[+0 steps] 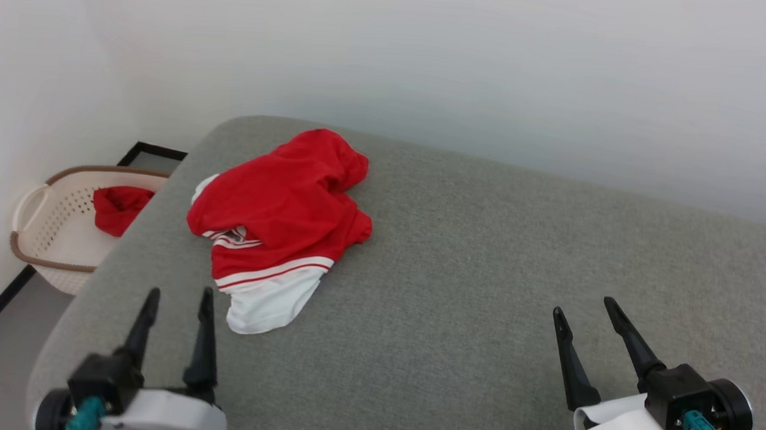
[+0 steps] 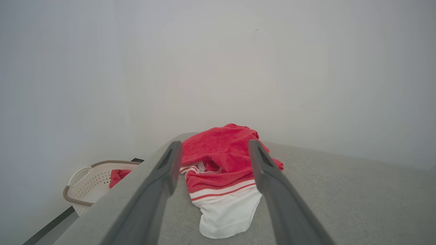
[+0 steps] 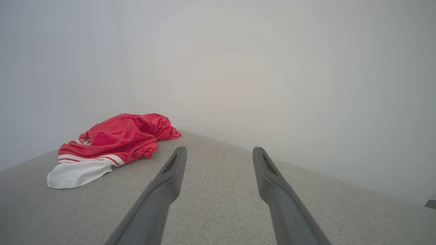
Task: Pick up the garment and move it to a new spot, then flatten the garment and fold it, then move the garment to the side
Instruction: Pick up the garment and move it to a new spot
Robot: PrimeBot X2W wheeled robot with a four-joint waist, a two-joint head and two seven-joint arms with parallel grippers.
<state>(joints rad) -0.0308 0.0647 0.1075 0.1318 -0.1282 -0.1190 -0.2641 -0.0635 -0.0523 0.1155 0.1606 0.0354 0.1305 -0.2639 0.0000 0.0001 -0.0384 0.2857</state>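
Note:
The garment [image 1: 279, 217] lies crumpled near the far left corner of the grey padded surface [image 1: 484, 277]: red cloth, one white sleeve with red-and-white striped trim spilling toward me. My left gripper [image 1: 179, 293] hovers open just short of that sleeve, nothing between its fingers. In the left wrist view the garment [image 2: 221, 170] sits framed between the spread fingers [image 2: 160, 183]. My right gripper [image 1: 586, 304] is open at the lower right, well away from the cloth. In the right wrist view the garment [image 3: 112, 146] lies off to the left of the gripper [image 3: 219, 149].
A cream perforated laundry basket [image 1: 53, 226] with a red cloth [image 1: 119, 209] inside stands on the floor left of the surface, also seen as the basket [image 2: 88, 183] from the left wrist. White walls close in behind and to the left. The surface's left edge falls away beside my left gripper.

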